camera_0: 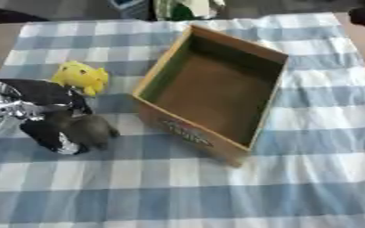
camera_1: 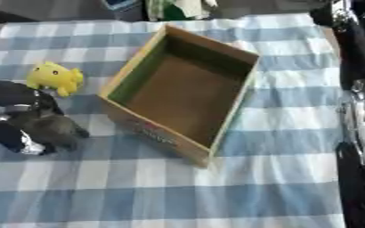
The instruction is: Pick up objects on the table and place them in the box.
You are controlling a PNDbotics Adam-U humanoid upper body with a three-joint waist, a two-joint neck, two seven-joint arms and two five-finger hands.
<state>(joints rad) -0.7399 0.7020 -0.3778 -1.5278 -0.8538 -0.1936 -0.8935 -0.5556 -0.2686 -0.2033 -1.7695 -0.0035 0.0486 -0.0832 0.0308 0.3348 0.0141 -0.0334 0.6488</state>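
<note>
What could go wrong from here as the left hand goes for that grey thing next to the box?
The left hand is curled round a grey object I can't identify, close to the box wall; lifting it over could clip the near rim and shift the box. The yellow toy sits right behind the hand, so the arm might knock it. The box is empty and may slide on the checked cloth.

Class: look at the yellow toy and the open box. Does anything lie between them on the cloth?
Nothing visible does. The yellow toy sits left of the box, bare checked cloth between them. The left hand is nearer the camera, outside that gap.
</note>
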